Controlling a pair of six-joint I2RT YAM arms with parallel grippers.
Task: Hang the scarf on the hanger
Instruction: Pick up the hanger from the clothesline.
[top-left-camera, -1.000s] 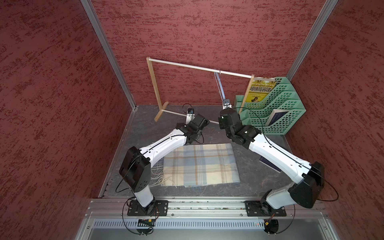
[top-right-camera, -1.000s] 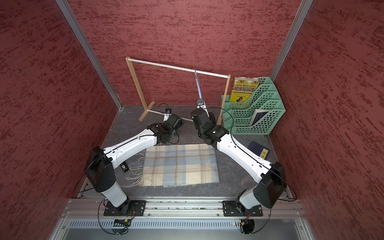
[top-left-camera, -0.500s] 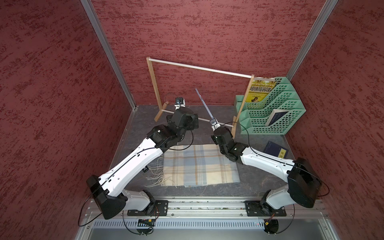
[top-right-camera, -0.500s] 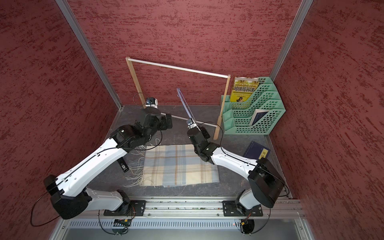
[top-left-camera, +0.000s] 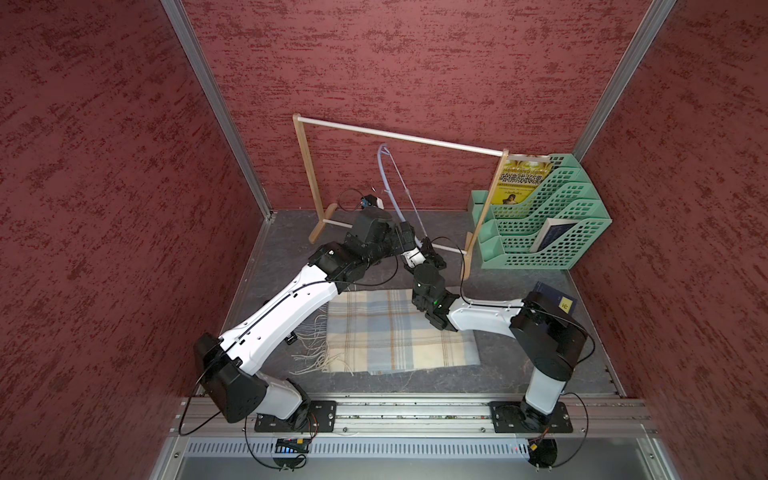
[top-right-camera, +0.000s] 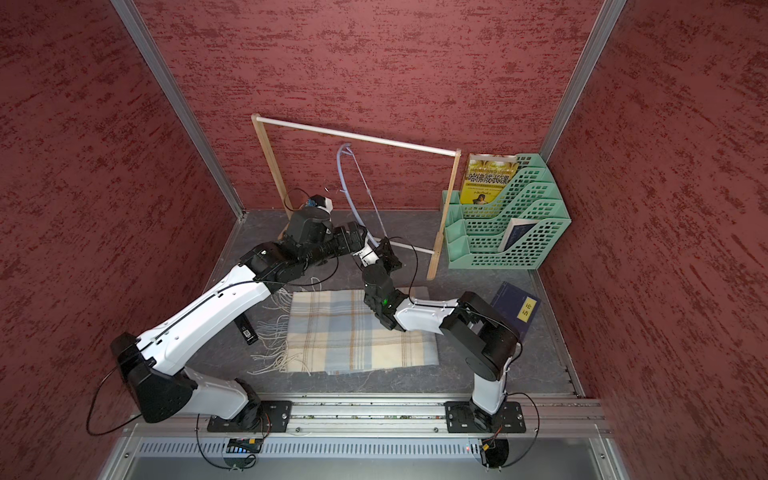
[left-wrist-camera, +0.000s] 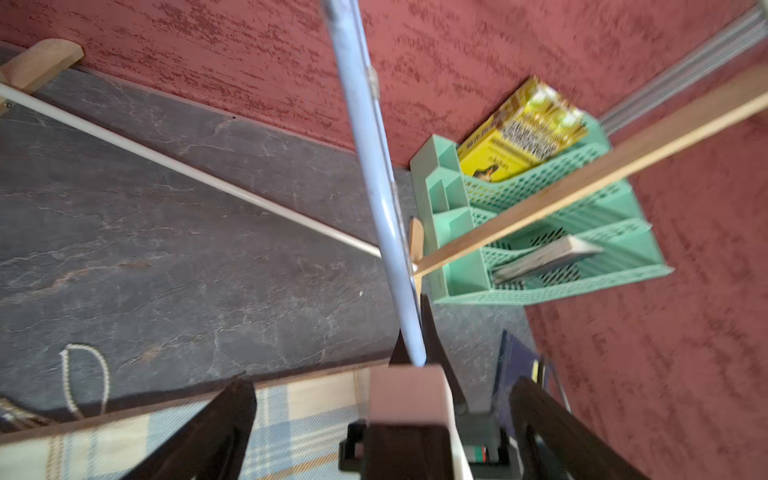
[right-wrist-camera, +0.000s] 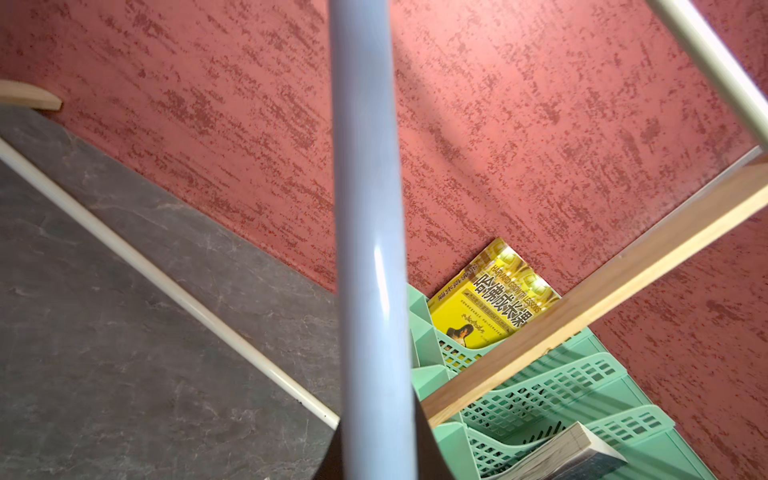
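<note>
Right hand (top-left-camera: 429, 250): closed tight on the lower tip of the hanger (right-wrist-camera: 368, 208). Nothing else is in its grip.

Left hand (left-wrist-camera: 380, 386): fingers spread wide and holding nothing. It sits just beside the right hand, at its 9 o'clock.

Hanger, place: held up off the counter (top-left-camera: 291, 249), at 12 o'clock from the scarf (top-left-camera: 395, 336). It is in front of the wooden rack (top-left-camera: 399, 135). Its top end is near the upper rod but does not appear to touch it.

Hanger, direction: the long axis stands almost on end, rising from the gripped tip and leaning toward 11 o'clock. The curved shoulder bows toward 9 o'clock and the thin straight bar faces 3 o'clock. The hook is too fine to make out for certain.

Scarf, place: lies folded flat on the counter near 6 o'clock, below both hands, and neither hand touches it.

Scarf, direction: the long axis runs from 9 to 3 o'clock, with the cream fringe trailing at the 9 o'clock end.

Hanger, handling: probably light, stiff and smooth. Gripped by one tip alone, it could swivel, so a second hold higher on the shoulder would likely steady it.

Scarf, handling: soft, limp and light. It is best pinched at a folded edge rather than the fringe, and it will likely sag and slide on the slick plastic.
</note>
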